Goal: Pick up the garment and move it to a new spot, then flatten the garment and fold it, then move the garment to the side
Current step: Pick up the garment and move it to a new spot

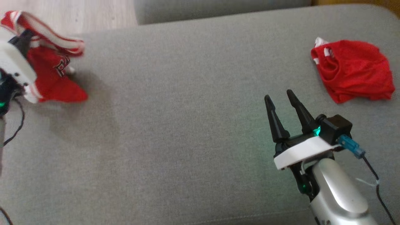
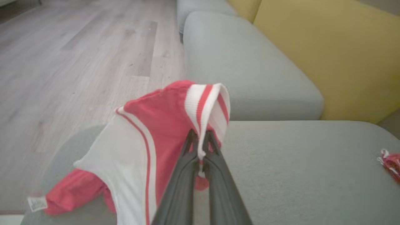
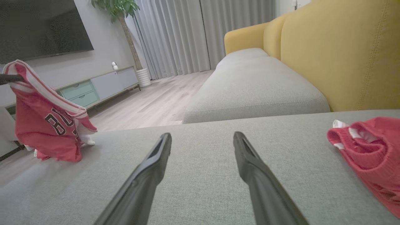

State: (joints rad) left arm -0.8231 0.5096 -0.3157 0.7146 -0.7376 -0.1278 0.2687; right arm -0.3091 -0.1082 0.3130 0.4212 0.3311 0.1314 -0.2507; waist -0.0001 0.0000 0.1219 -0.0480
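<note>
Pick-up stage of the garment task, as I read it from the console. The left pincer is clenched on the white-and-red striped trim of a red basketball jersey. The cloth drapes down from the fingertips and spreads below and to the left of them, with dark lettering showing on its front. The jersey hangs raised over the grey seat cushion, close to the cushion's edge. I cannot tell whether its lowest fold touches the fabric beneath. The right pincer stands released, its two fingers spread and holding nothing, low over bare cushion. A second red garment lies crumpled ahead of its tips and off to their right, well apart from them. I judge the lift done and the carry to a new spot under way. Setting down, flattening, folding and the last move to the side are all left to do, and the free pincer will probably be needed for the flattening. By my count there are two pincers, two red garments (one held, one lying) and one yellow backrest beyond the right pincer.
</note>
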